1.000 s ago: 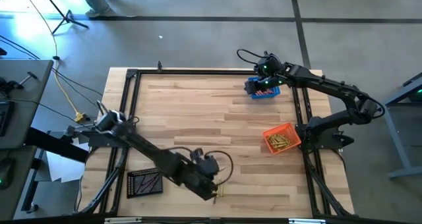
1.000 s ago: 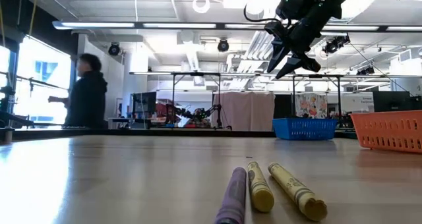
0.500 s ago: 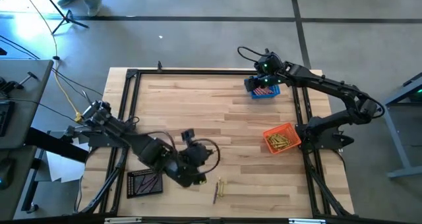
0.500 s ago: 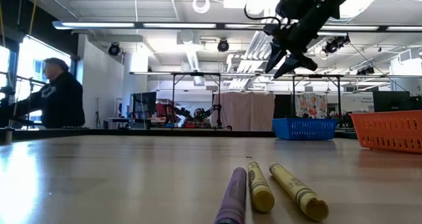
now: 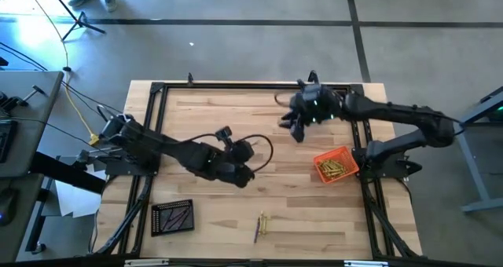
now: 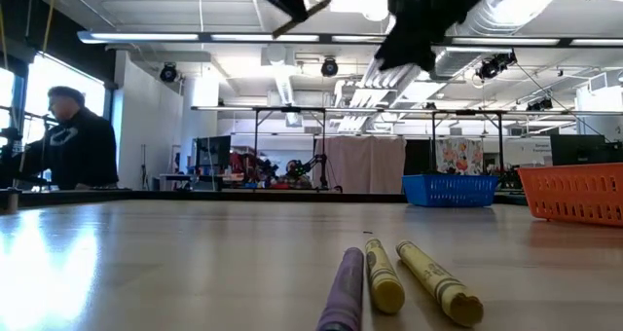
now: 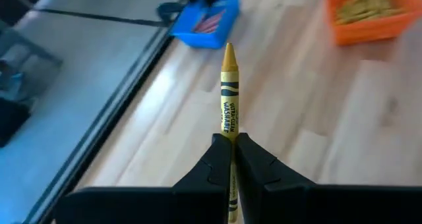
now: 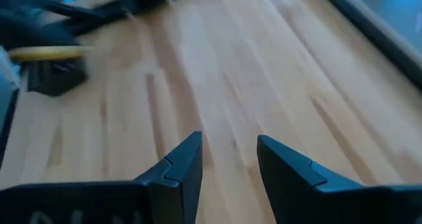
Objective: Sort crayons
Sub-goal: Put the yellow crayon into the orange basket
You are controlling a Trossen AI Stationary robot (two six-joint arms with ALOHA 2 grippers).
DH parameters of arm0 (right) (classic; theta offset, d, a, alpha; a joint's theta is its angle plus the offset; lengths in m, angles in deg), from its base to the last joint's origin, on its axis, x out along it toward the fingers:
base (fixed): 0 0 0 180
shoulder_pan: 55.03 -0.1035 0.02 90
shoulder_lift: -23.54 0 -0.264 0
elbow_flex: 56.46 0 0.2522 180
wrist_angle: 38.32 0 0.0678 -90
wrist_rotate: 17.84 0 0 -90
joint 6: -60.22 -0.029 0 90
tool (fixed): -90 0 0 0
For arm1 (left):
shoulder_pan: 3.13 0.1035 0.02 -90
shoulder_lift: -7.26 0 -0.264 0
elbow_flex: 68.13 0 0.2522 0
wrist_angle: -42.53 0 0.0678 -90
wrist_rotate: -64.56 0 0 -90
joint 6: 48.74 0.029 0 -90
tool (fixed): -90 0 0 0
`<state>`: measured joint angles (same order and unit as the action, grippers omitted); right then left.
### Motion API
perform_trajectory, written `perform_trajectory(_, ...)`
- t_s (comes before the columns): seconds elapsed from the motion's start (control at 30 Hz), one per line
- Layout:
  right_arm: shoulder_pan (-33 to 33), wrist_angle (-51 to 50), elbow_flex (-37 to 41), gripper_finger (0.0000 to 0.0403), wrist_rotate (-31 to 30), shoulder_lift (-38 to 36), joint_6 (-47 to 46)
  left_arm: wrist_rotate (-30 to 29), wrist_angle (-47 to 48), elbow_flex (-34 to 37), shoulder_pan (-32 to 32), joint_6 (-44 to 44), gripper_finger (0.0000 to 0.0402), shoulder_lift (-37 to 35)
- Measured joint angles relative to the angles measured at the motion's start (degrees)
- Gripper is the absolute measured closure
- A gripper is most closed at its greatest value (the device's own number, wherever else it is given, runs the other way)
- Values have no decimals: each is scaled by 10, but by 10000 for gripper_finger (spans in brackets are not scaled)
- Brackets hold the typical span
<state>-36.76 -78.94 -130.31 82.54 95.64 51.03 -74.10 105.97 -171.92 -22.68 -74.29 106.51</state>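
Left gripper (image 7: 230, 159): fingers clamped on a slim yellow crayon (image 7: 228, 92) — paper-wrapped, tip forward, left of the orange mesh basket (image 5: 336, 166).
Right gripper (image 8: 227, 159): fingers apart, empty — beyond that basket.
Loose crayons (image 6: 401, 280): on pale plank table (image 5: 299, 208).

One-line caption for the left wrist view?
Left gripper shut on a yellow crayon, above the wooden table.
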Motion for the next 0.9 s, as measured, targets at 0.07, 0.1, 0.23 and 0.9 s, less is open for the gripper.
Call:
perform_trajectory(0.07, -48, 15, 0, 270, -46, -16, 17, -15, -3, 21, 6, -6, 401, -12)
perform_trajectory(0.1, -68, 10, 0, 270, -76, -24, 26, -26, -12, 32, 8, -8, 401, -21)
perform_trajectory(0.23, -125, -18, 0, 270, -204, -40, 31, -53, -59, 99, 9, -13, 401, -79)
perform_trajectory(0.9, -154, 735, 309, 270, -77, -38, -84, 95, -669, 455, 41, 192, 401, -280)
